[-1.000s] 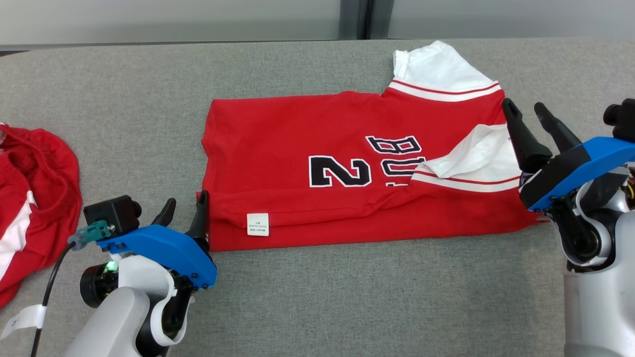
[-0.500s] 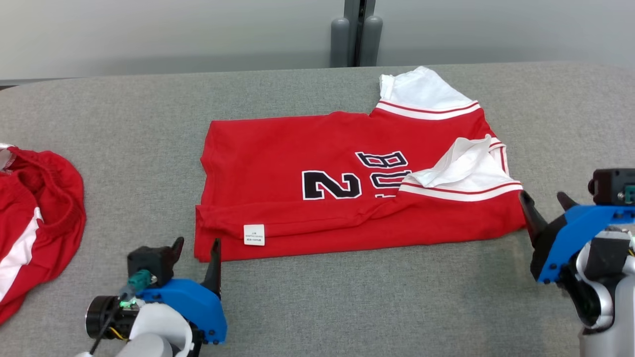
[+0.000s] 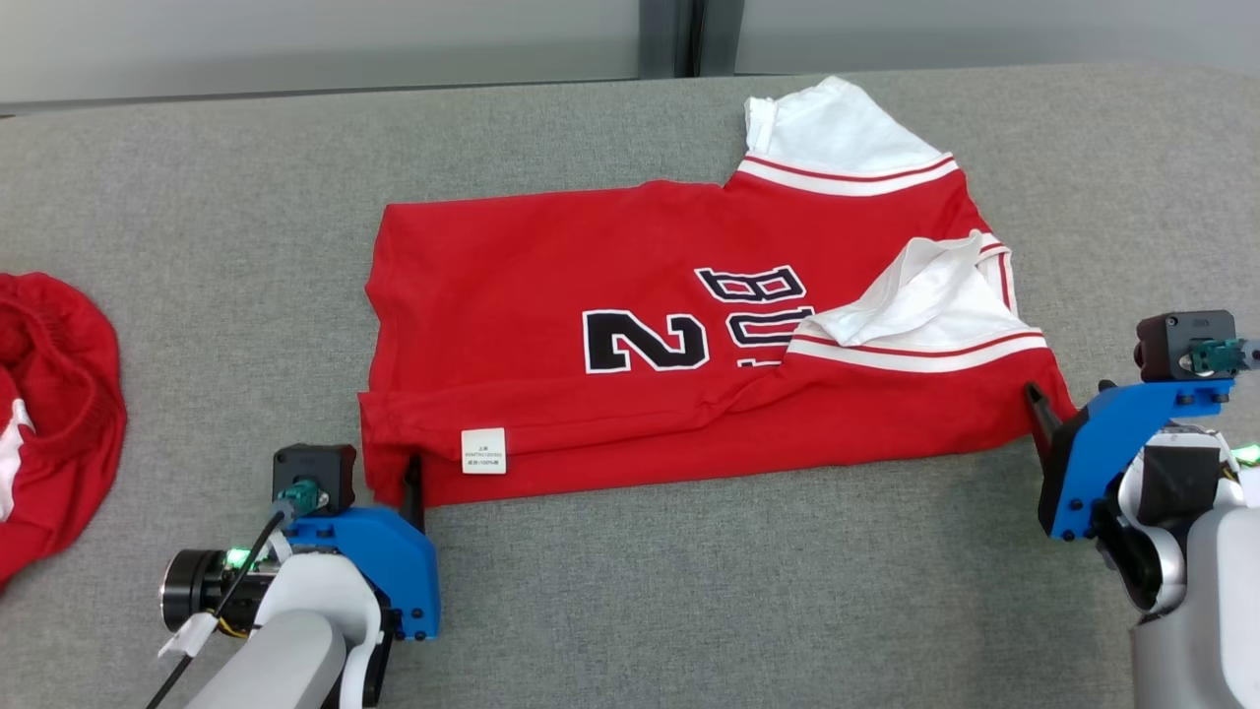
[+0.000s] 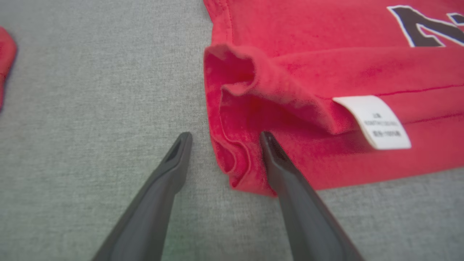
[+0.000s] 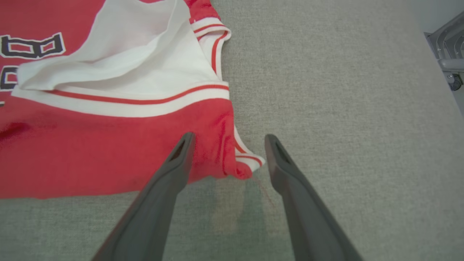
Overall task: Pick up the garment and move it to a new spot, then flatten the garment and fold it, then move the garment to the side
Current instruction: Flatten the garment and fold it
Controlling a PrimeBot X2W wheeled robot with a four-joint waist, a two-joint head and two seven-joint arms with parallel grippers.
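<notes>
The garment (image 3: 591, 266) is a red jersey with white sleeves and a black "2", lying folded lengthwise on the grey table (image 3: 689, 591). A white care label (image 3: 483, 450) shows on its near folded edge. My left gripper (image 3: 378, 470) is at the garment's near left corner, open. In the left wrist view the left gripper (image 4: 225, 136) straddles that bunched corner (image 4: 235, 170), one finger on cloth, one over the table. My right gripper (image 3: 1071, 399) is open at the near right corner. In the right wrist view the right gripper (image 5: 230, 136) brackets the striped corner (image 5: 246, 159).
Another red and white garment (image 3: 59, 394) is heaped at the table's left edge, and its edge shows in the left wrist view (image 4: 5, 54). A pale wall runs behind the table. A metal frame with a caster (image 5: 449, 54) stands beyond the table's right side.
The head camera has shifted. My right gripper has come back from over the white sleeve, down to the near right corner. My left gripper has dropped lower around the near left corner.
</notes>
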